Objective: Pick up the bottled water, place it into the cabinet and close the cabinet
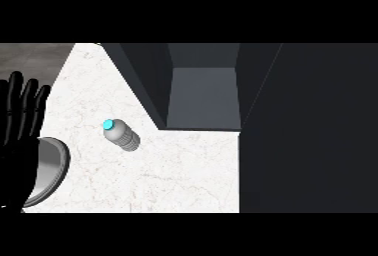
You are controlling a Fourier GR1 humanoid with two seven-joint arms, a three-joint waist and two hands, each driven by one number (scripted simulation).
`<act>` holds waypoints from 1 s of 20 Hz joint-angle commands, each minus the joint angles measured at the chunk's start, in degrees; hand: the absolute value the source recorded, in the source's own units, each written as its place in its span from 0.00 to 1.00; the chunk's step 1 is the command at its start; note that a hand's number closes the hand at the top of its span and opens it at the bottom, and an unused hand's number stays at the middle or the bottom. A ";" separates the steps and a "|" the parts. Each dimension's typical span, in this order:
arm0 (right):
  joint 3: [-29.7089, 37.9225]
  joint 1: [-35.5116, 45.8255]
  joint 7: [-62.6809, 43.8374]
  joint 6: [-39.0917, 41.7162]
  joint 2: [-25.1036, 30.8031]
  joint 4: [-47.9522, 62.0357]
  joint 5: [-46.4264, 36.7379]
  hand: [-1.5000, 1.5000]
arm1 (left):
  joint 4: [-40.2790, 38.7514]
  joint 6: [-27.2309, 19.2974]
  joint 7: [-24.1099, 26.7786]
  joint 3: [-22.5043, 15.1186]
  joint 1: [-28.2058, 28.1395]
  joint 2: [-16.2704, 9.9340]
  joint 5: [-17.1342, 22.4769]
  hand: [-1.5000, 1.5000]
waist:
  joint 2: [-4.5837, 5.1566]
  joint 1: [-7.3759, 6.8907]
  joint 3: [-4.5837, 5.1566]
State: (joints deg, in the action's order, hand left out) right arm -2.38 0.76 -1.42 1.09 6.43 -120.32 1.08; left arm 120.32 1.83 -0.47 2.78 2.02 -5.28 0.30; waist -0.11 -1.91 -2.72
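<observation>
I see the cabinet open, nothing visible inside. The bottle stands on the counter left of it, cap toward upper left. My left hand rests open at the left edge, overlapping a plate.

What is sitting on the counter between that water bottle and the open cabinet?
Nothing: in the head view, only bare white counter lies between the bottle and the open cabinet.

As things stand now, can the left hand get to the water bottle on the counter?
Probably yes. The left hand is open at the view's left edge, fingers up, and only bare white counter lies between it and the water bottle. The plate sits lower, out of that path.
</observation>
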 commanded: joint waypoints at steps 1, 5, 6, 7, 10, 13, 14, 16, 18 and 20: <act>0.50 -1.28 1.63 1.72 0.16 0.01 2.20 0.00 | 0.99 0.11 -0.46 -1.45 0.22 -0.32 -1.85 0.00 | 0.05 1.93 2.66; 0.28 -3.63 1.53 -0.14 0.73 -4.79 -2.91 0.00 | -7.99 3.50 5.86 -3.48 4.27 0.17 -0.24 0.00 | 0.17 2.60 2.76; -0.13 -8.86 2.48 0.14 0.97 -9.02 -3.74 0.00 | -6.32 3.12 2.24 -4.62 5.70 0.85 0.56 0.00 | 0.02 3.06 2.73; -4.32 -8.66 -4.72 -0.09 -6.09 -2.24 7.66 0.00 | -10.82 -2.02 -7.11 -4.19 -1.29 5.02 9.45 0.00 | 1.39 3.25 2.75; -5.13 -12.32 -9.31 0.01 -6.26 -5.36 11.71 0.00 | -9.51 -5.51 -11.61 -6.37 -3.63 5.15 13.46 0.00 | -0.02 2.85 2.72; -4.01 -15.69 -10.67 0.85 -5.22 -8.94 15.18 0.00 | -7.92 -5.29 -13.39 -5.82 -4.36 5.22 14.89 0.00 | -0.01 2.35 2.70; -5.68 -20.21 -8.84 1.49 -5.39 -11.37 13.99 0.00 | -4.20 -7.13 -14.90 -8.20 -7.37 5.23 14.97 0.00 | -0.15 2.33 2.69; -4.53 -20.47 -8.77 2.53 -4.56 -11.65 15.19 0.00 | -0.84 -5.59 -15.86 -7.71 -9.60 5.24 14.58 0.00 | -0.03 2.02 2.71; -8.70 -22.04 -9.38 0.15 -6.36 -13.21 11.27 0.00 | -7.53 -4.34 -13.44 -3.61 -5.58 4.45 15.48 0.00 | 0.05 2.16 2.73; -9.46 -27.82 -4.03 2.81 -6.37 -12.27 12.31 0.00 | -4.12 -2.04 -12.69 -5.34 -10.74 4.40 16.40 0.00 | -0.01 2.14 2.72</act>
State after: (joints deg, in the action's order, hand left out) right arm -8.82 -21.11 -7.80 3.58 1.07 -130.57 14.05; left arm 115.42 -1.95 -14.01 -2.44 -5.12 -0.82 15.35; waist -0.09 0.29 -0.03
